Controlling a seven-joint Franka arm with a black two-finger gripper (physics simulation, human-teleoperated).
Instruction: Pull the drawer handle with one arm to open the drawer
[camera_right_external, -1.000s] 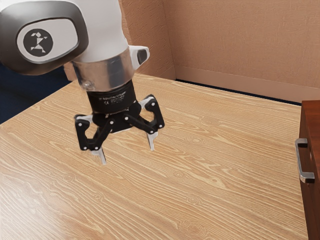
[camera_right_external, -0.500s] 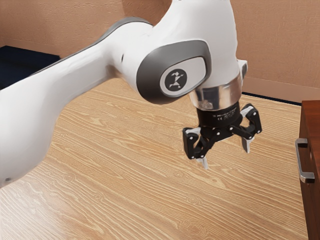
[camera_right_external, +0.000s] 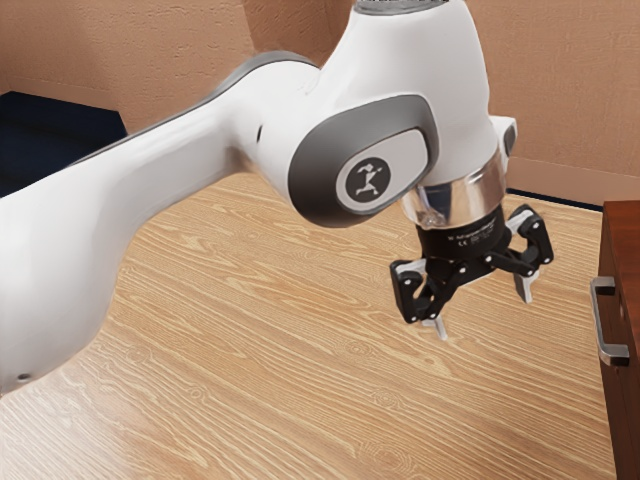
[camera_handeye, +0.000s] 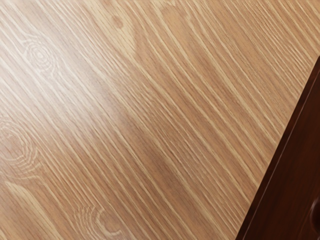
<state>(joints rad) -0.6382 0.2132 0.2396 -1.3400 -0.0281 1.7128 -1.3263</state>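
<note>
Bare light-grained wooden tabletop (camera_right_external: 260, 360) lies open between the black two-finger gripper (camera_right_external: 482, 312), fingers spread above the wood, and the dark reddish-brown wooden drawer cabinet (camera_right_external: 627, 250) at the exterior view's right edge. The cabinet's front and its upright grey metal bar handle (camera_right_external: 603, 318) block the way there; the tan wall (camera_right_external: 570, 80) closes the far side.

Light grained wood table (camera_right_external: 250, 340), dark glossy wood drawer (camera_handeye: 292, 190), brushed metal handle (camera_right_external: 603, 318).

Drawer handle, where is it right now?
The drawer handle stands upright on the dark wooden cabinet at the exterior view's right edge, apart from the open gripper, which hovers over the table further toward that view's left.
</note>
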